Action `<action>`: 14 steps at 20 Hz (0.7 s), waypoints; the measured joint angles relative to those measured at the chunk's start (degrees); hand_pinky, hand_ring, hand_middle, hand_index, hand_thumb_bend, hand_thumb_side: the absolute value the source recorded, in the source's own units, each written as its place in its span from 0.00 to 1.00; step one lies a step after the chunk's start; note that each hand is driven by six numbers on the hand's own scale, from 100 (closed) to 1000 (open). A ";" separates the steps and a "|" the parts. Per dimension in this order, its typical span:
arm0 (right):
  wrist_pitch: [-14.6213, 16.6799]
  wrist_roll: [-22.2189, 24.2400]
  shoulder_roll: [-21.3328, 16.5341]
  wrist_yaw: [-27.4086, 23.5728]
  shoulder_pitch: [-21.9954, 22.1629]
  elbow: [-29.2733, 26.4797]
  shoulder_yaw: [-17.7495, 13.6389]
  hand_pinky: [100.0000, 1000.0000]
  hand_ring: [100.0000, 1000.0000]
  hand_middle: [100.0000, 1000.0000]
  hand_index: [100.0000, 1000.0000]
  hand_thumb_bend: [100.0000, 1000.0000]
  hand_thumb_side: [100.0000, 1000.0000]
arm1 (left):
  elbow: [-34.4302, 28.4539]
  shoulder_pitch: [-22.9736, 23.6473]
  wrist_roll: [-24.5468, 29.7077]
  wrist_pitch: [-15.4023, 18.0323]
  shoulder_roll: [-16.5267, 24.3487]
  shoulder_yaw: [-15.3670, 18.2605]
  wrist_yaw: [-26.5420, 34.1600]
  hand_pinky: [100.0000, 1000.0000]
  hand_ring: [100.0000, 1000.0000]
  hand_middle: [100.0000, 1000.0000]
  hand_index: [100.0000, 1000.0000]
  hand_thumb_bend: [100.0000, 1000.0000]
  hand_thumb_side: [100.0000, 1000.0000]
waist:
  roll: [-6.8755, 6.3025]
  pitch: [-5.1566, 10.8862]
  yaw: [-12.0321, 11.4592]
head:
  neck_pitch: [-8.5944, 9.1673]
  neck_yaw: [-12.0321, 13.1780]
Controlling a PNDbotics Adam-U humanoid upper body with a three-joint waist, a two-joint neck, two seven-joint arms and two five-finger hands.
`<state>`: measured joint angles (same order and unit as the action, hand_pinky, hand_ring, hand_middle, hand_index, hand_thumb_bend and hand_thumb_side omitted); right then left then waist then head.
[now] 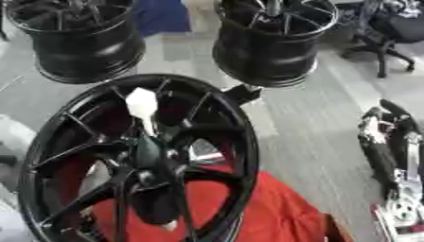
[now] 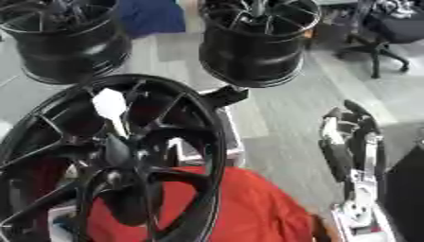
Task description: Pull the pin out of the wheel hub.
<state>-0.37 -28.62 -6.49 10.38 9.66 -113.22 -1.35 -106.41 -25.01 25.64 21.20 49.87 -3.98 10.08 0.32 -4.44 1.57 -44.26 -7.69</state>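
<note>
A large black wheel hub with thin spokes fills the lower left and leans over a red cloth. A white pin with a broad flat head sticks up out of the hub near its centre, its thin shaft running down toward the middle boss. A small white tip shows low between the spokes. My right hand and its black and silver forearm stand upright at the right edge, well clear of the hub and the pin. The left hand shows in no view.
Two more black wheel rims stand on the grey floor behind the hub. An office chair is at the upper right and a blue object lies at the top between the rims.
</note>
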 measured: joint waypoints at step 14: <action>-0.10 0.36 -0.55 -0.02 0.36 0.00 0.35 0.47 0.54 0.56 0.79 0.00 0.43 | 12.94 -17.41 13.41 3.60 -0.24 -13.88 -19.62 0.61 0.60 0.78 0.85 0.00 0.22 | -0.92 0.18 1.99 | 0.00 0.42</action>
<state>-0.47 -28.26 -7.04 10.36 10.02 -113.22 -1.00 -93.47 -42.43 39.05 24.81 49.63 -17.85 -9.54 -0.60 -4.27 3.56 -44.26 -7.27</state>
